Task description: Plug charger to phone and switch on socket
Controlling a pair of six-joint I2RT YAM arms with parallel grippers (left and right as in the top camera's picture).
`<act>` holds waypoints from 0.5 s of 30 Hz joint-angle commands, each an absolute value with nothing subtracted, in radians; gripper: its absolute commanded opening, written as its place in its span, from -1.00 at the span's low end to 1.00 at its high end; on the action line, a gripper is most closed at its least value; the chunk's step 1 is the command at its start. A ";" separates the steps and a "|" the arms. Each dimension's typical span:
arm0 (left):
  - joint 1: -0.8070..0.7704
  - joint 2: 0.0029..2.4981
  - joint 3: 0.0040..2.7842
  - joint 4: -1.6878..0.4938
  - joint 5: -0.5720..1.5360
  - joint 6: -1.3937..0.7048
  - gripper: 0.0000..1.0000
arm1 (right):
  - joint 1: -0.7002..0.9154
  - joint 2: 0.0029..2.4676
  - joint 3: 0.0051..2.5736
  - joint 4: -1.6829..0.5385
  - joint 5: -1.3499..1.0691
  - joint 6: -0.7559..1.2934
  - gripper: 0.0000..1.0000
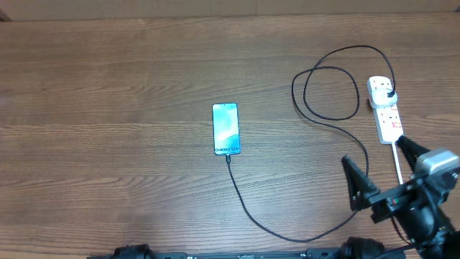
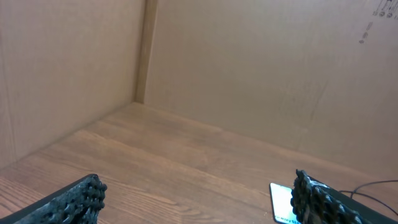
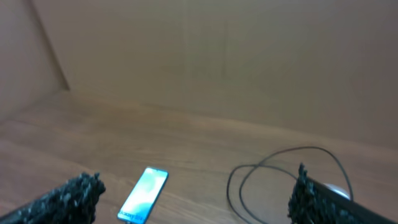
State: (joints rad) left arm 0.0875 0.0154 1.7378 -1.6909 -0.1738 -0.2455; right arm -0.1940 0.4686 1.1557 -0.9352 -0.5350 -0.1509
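Observation:
The phone [image 1: 226, 129] lies in the middle of the table with its screen lit light blue. The thin black charger cable [image 1: 266, 224] runs from the phone's near end, curves right, loops [image 1: 327, 90] and ends in a white plug [image 1: 389, 92] seated in the white socket strip [image 1: 384, 108]. My right gripper [image 1: 375, 171] is open and empty, above the table near the strip's white cord. The right wrist view shows the phone [image 3: 144, 195] and the cable loop [image 3: 267, 177] between the open fingers [image 3: 196, 199]. My left gripper [image 2: 196, 199] is open and empty; the phone [image 2: 283, 202] shows beside its right finger.
The strip's thick white cord [image 1: 397, 160] runs toward the near edge under my right arm. Brown cardboard walls [image 2: 249, 62] stand around the wooden table [image 1: 108, 144]. The left arm's base sits at the near edge.

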 commanded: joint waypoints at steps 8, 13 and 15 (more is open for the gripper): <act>0.091 0.005 1.736 -1.689 -0.184 -0.258 1.00 | -0.111 0.228 0.696 -0.471 -0.472 0.053 1.00; 0.091 0.005 1.736 -1.689 -0.184 -0.258 0.99 | -0.110 0.120 0.485 -0.247 -0.471 0.131 1.00; 0.091 0.005 1.736 -1.689 -0.184 -0.258 0.99 | -0.110 0.077 0.410 -0.170 -0.471 0.150 1.00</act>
State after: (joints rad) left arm 0.0875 0.0154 1.7363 -1.6913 -0.1741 -0.2455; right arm -0.1169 0.1444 0.5106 -0.2447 -0.4839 0.0765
